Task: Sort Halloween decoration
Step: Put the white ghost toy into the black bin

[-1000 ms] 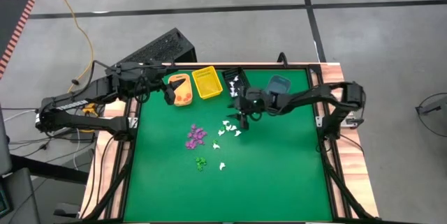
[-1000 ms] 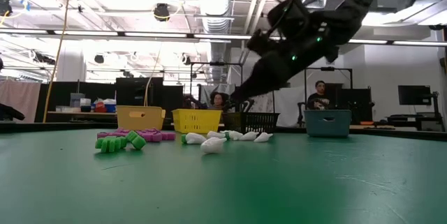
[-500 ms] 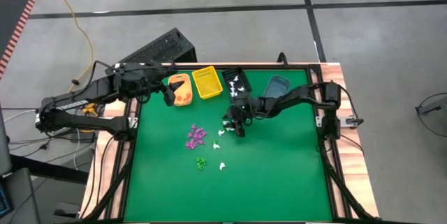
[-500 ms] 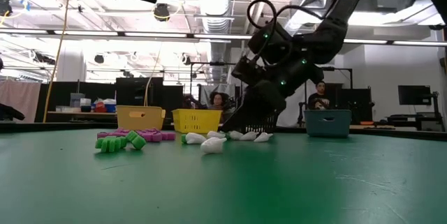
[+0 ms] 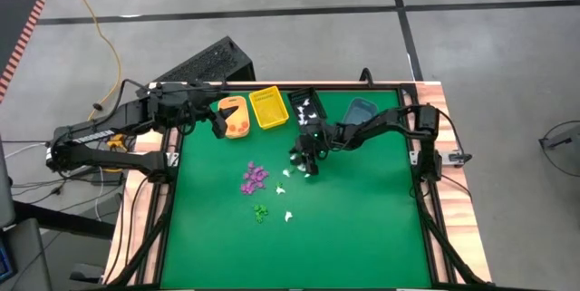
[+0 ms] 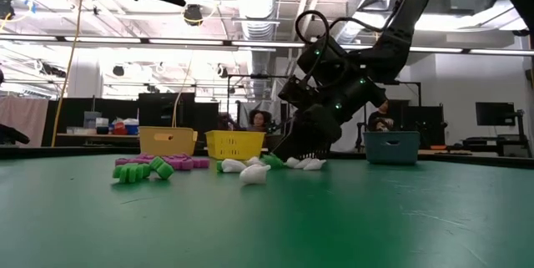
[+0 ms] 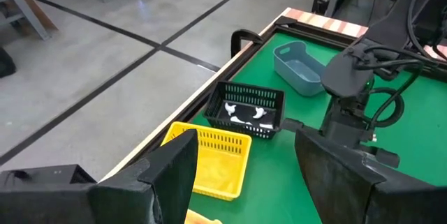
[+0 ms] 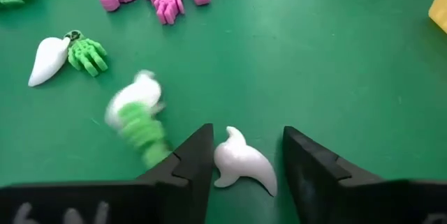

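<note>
**Between the fingers: white ghost, not yet gripped**

Between the right gripper's spread fingers a white ghost trinket lies on the green table, bracketed but ungrasped. Closing should be centred and square, or the piece may squirt out. A neighbouring white piece is blurred. Left gripper waits, fingers apart, near the yellow bin. Finger–table contact cannot be seen.

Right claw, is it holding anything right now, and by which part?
Nothing held yet. The right claw is open, down at the table, with a white ghost lying between its fingers. The left claw hangs open and empty.
</note>
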`<move>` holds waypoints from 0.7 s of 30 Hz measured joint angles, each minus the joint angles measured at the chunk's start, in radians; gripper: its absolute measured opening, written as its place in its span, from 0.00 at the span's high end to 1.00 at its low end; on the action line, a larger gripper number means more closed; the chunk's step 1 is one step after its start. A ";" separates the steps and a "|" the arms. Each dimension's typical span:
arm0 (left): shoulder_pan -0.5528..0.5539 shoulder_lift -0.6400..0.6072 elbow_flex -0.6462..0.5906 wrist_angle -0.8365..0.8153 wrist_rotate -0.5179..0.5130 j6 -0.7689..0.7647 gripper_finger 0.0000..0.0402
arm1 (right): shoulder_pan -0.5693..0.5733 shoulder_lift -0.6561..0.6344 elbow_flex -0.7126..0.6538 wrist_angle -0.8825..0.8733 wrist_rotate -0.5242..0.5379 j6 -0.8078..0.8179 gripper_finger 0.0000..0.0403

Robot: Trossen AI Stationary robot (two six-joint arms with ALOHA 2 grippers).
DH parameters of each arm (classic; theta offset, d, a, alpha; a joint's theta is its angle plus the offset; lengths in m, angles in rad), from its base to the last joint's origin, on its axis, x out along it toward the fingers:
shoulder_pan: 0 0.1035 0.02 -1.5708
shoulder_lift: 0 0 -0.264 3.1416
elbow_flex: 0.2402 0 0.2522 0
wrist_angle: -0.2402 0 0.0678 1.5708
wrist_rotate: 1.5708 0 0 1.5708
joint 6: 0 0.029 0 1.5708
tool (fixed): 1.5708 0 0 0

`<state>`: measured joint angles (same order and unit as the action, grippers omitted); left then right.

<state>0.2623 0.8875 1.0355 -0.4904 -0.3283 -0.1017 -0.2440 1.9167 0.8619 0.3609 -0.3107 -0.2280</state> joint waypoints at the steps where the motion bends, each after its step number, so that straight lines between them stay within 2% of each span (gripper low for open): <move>1: 0.000 0.000 0.000 0.000 0.000 0.000 0.42 | 0.000 0.000 -0.002 0.001 0.000 0.001 0.61; 13: 0.000 0.000 0.000 0.001 0.000 0.000 0.42 | 0.000 0.001 -0.005 -0.006 0.001 0.018 0.84; 21: 0.000 0.000 0.000 0.002 -0.001 0.000 0.42 | -0.001 -0.002 -0.007 0.000 0.000 0.060 0.87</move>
<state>0.2623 0.8875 1.0355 -0.4889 -0.3290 -0.1017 -0.2451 1.9144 0.8551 0.3605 -0.3107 -0.1682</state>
